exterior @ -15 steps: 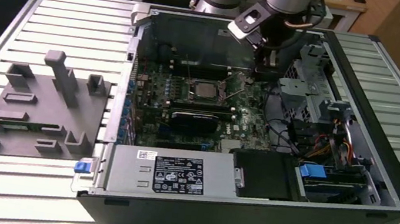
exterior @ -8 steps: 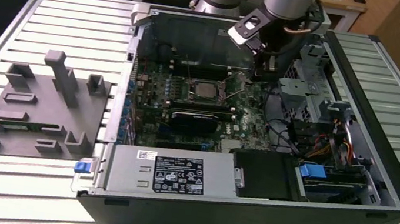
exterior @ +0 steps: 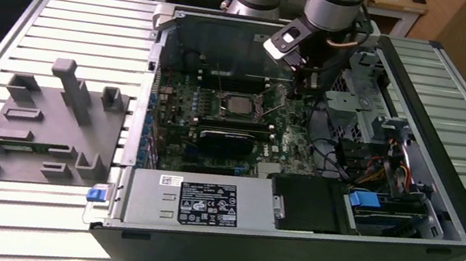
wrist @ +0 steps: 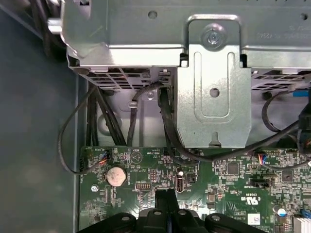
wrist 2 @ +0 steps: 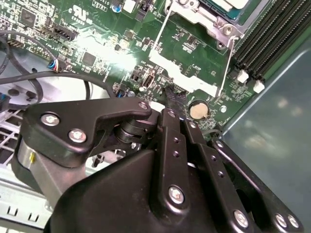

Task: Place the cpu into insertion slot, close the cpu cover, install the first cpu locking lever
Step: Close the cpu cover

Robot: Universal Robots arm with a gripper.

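Observation:
The cpu (exterior: 239,104) lies in its socket on the motherboard, its dull silver top facing up; a corner of the cpu (wrist 2: 228,4) appears in the second wrist view. The cpu cover (wrist 2: 197,17) stands open beside it as a silvery frame. Two thin wire levers (wrist 2: 226,63) stick out from the socket over the board. My gripper (exterior: 302,89) hangs above the board, toward the exterior view's right of the socket and apart from it. Both wrist views show the black fingers (wrist: 163,196) pressed together with nothing between them, the gripper (wrist 2: 172,94) pointing at the bare board near a coin battery (wrist 2: 198,110).
The open computer case (exterior: 408,73) lies on a slatted table. A metal drive cage (wrist: 214,87) with black cables (wrist: 165,126) stands close beside the gripper. A power supply (exterior: 195,201) fills the near side. A grey fixture block (exterior: 49,124) sits at the exterior view's left.

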